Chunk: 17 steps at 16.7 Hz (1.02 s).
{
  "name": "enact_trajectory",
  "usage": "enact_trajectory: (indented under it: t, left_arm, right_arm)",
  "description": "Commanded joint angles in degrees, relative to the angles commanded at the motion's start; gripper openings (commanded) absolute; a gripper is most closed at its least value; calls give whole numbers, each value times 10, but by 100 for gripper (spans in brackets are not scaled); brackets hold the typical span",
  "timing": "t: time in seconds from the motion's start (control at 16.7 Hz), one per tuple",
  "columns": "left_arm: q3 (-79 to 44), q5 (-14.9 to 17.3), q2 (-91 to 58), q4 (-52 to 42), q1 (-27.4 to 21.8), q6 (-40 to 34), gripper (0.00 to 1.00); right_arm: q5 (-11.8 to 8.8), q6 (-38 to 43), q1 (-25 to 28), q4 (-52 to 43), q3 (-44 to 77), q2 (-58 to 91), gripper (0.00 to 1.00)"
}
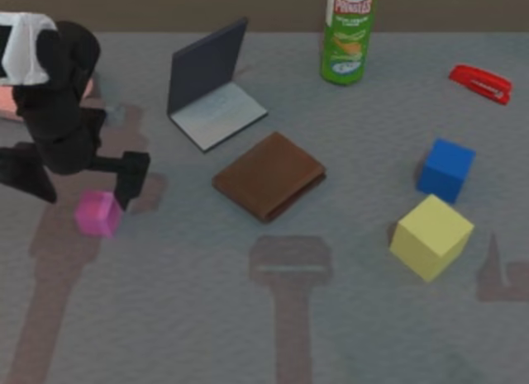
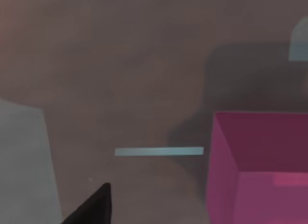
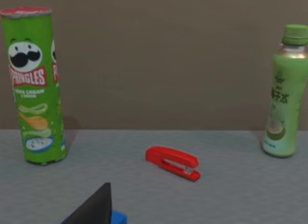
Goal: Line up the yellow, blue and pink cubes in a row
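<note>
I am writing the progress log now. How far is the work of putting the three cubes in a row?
Nothing is lined up yet. The left gripper is at the pink cube on the table's left. The blue cube and yellow cube sit close together on the right, so the pink one must travel across.

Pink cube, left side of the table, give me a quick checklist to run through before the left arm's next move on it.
1. Left tool at the pink cube: ok, right beside it in the top view.
2. Cube between the fingers: cannot tell; the left wrist view shows it off to one side.
3. Fingers open or shut: cannot tell.
4. Yellow cube and blue cube placed: ok, close together on the right.
5. Path to them: not ok, the brown wallet lies between.
6. Right arm out of the way: ok, absent from the top view.
</note>
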<state>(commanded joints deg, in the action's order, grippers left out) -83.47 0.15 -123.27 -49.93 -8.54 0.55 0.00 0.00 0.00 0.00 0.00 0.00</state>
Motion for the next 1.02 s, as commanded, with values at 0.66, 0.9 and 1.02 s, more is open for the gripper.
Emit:
enact_trajectory:
  t: [0.66,0.9,1.02]
  left_arm:
    - [40,0,-42,80,0,0,77]
    - [40,0,-42,80,0,0,47]
    - [40,0,-42,80,0,0,32]
  right_arm:
    - [0,0,0,0,0,0,100]
    - [0,0,0,0,0,0,100]
    - [0,0,0,0,0,0,100]
